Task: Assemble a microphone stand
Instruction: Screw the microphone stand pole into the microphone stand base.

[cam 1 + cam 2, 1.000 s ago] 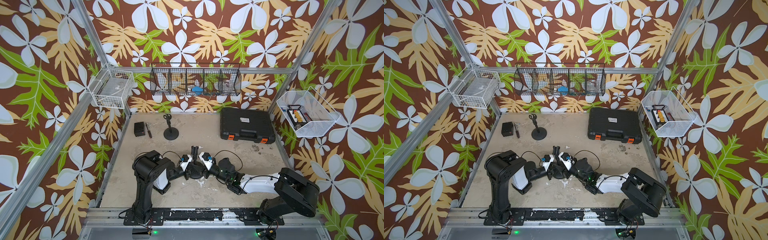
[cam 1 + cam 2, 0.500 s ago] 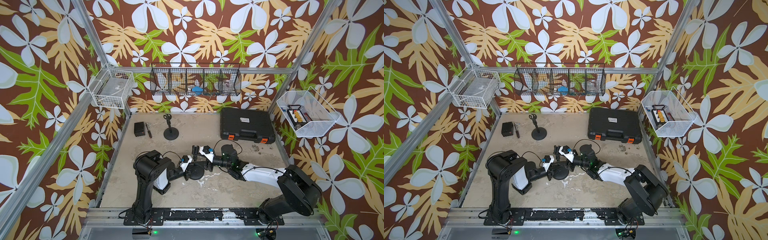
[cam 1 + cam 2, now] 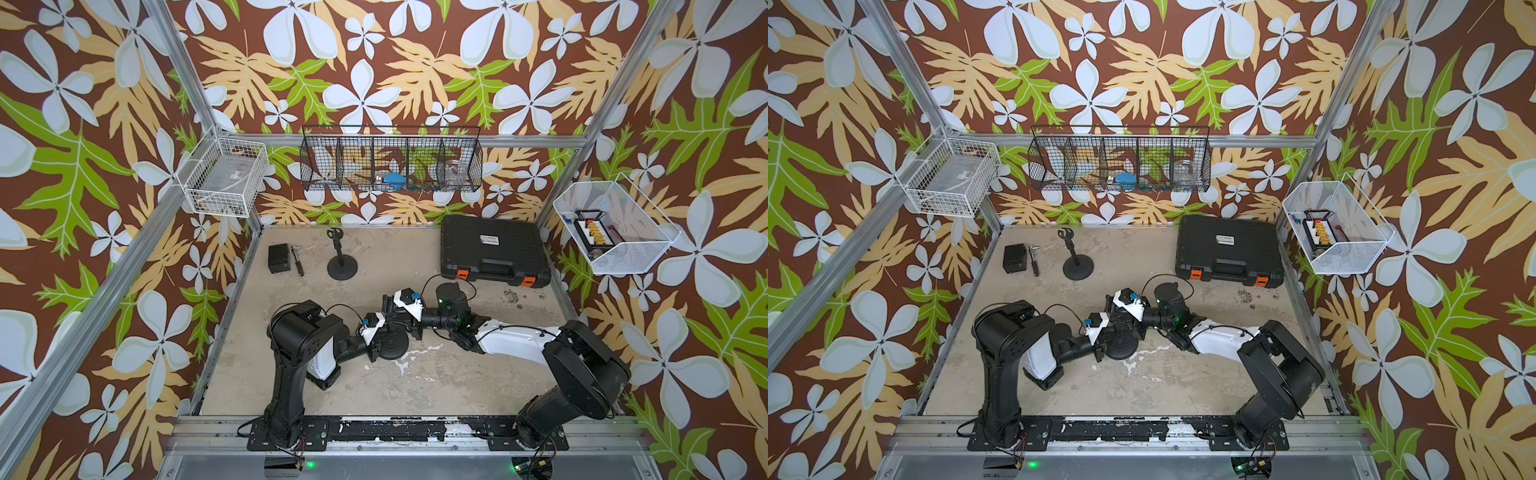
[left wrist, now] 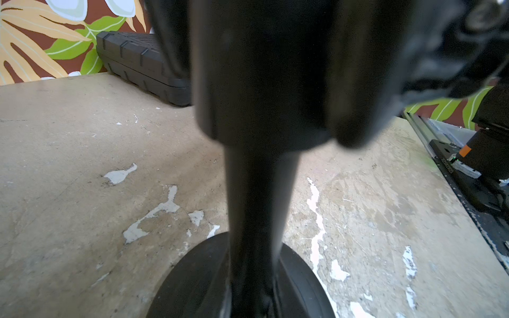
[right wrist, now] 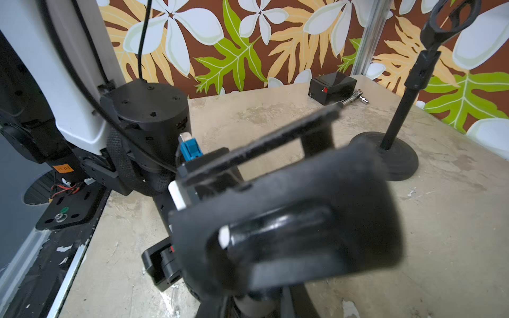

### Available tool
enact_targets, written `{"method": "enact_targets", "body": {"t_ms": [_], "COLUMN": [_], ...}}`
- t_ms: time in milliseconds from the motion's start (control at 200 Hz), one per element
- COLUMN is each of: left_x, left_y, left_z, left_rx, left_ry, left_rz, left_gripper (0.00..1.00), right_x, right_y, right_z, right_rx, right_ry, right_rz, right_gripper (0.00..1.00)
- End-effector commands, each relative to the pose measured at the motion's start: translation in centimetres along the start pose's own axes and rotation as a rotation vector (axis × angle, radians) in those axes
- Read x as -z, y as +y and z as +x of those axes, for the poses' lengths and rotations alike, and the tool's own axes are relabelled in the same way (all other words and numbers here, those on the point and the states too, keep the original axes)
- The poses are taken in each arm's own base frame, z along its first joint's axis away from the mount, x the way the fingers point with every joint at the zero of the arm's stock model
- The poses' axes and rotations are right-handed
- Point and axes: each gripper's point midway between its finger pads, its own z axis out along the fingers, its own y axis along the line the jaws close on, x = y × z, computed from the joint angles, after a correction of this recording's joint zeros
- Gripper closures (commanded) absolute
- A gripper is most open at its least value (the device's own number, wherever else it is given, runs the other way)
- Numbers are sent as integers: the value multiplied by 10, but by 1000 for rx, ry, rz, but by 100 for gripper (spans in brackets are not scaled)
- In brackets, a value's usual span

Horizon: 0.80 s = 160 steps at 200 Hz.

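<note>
A black microphone stand stands mid-table: round base, thin pole rising from it. My left gripper comes in low from the left and is shut on the pole just above the base. My right gripper reaches in from the right, above the left one. It is shut at the foot of the black C-shaped microphone clip, which fills its wrist view atop the pole. The fingers of both grippers are mostly hidden.
A second, assembled stand stands at the back left beside a small black box and a hand tool. A black case lies at the back right. Wire baskets hang on the walls.
My right arm swung from the front right round to the right of the stand, and its gripper shut at the clip. The left gripper stayed shut on the pole.
</note>
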Motion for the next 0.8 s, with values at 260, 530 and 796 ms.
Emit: {"method": "enact_targets", "body": {"t_ms": [260,530,796], "left_x": [11,15,11], "left_y": [-7,-11,-12], "left_z": [-63,-71,-72], "left_rx": [-26,-27,-20], "left_ry": [-222,-241,-243], "left_rz": [9,24,42], "left_gripper": [61,63,66], "right_x": [5,17,24], "right_y": [8,-12,-11], "right_z": [22,45,60], "right_rx": [10,-105,-187], "right_ry": [-24,-41,-35], "right_rz": [102,451,716], "right_gripper": [100,100,100]}}
